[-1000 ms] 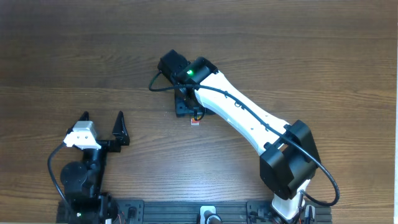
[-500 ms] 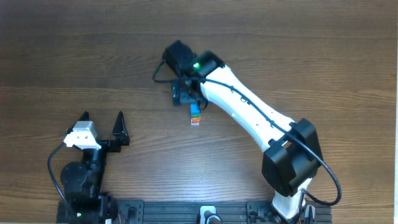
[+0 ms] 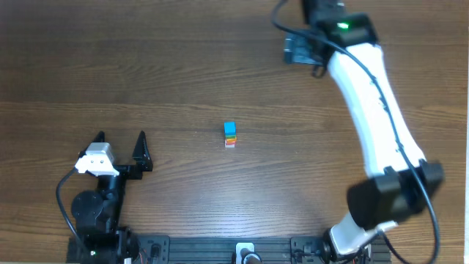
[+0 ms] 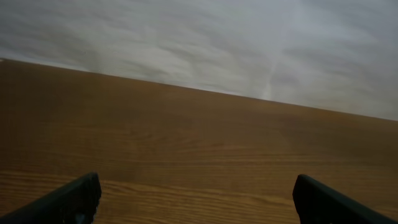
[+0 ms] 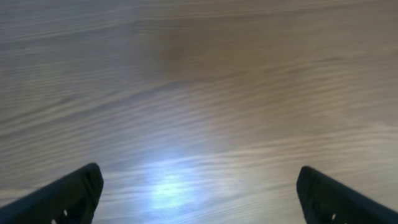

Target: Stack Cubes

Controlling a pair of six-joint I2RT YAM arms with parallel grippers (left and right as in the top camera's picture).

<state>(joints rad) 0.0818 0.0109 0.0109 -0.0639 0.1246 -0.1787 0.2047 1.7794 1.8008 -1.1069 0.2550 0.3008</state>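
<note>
Stack of cubes (image 3: 230, 136): blue on top, middle of the table (image 3: 146, 59). Left gripper (image 3: 120, 138): near left, spread wide. Right gripper (image 5: 199, 190): far right, spread wide, holding nothing.

cube stack (image 3: 230, 136): lower cubes too small to count | right arm (image 3: 370, 110): wrist cut off by top edge
</note>
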